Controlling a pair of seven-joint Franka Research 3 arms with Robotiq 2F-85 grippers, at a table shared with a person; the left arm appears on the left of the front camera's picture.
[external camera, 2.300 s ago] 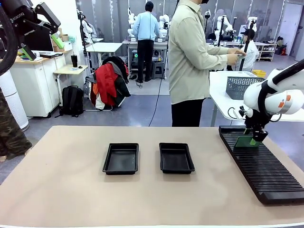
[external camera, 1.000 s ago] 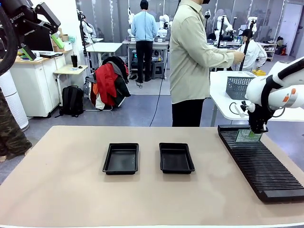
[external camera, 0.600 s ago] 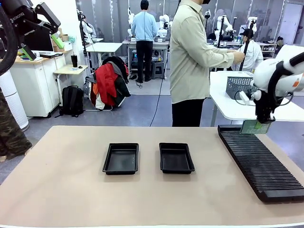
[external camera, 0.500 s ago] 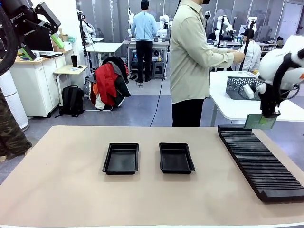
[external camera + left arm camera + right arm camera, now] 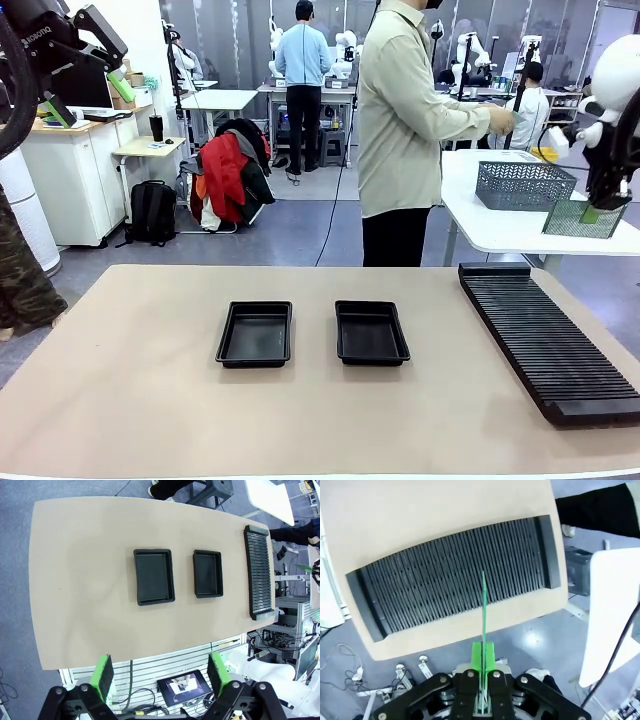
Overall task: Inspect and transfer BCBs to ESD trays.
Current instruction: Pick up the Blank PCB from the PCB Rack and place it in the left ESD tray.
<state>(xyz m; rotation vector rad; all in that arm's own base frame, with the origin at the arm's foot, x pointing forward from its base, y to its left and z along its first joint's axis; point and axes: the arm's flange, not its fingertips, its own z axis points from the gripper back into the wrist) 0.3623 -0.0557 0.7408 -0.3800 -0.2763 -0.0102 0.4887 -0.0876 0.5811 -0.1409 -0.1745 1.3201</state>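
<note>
Our right gripper (image 5: 483, 656) is clamped on one edge of a BCB (image 5: 483, 605), holding it on edge well above the rack (image 5: 455, 580), we judge to inspect its faces, while our left gripper (image 5: 161, 672) hangs with fingers apart over the tabletop (image 5: 150, 380), where the left tray (image 5: 256, 333) and right tray (image 5: 371, 331) lie empty.

Matt black plastic trays (image 5: 255, 335) and ribbed rack (image 5: 545, 335), smooth tan tabletop (image 5: 130, 400).
</note>
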